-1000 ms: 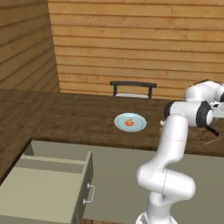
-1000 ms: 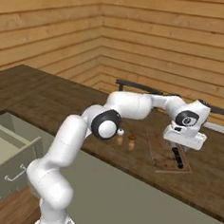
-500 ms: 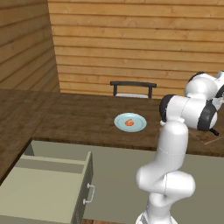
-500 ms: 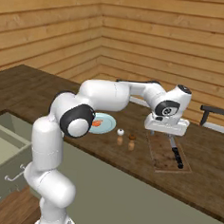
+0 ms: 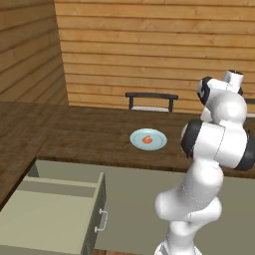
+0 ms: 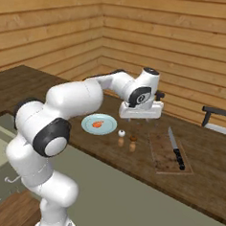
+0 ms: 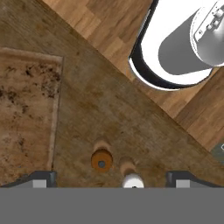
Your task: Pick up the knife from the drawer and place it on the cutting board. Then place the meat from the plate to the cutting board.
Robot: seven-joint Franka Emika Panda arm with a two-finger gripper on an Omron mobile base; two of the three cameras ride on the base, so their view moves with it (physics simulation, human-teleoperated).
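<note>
Brown wood of the cutting board (image 6: 170, 153) carries the knife (image 6: 176, 148), which is laid lengthwise on the board with its black handle toward the robot and its blade pointing away. Nothing is held by the gripper (image 6: 138, 119), whose jaws are spread wide; it is hung above the tabletop between the plate (image 6: 99, 124) and the board, over two small shakers (image 6: 126, 139). The meat (image 6: 98, 124) is seen on the pale-blue plate, just left of the gripper and well apart from the knife. The drawer (image 5: 50, 215) is pulled out at the counter's near edge
</note>
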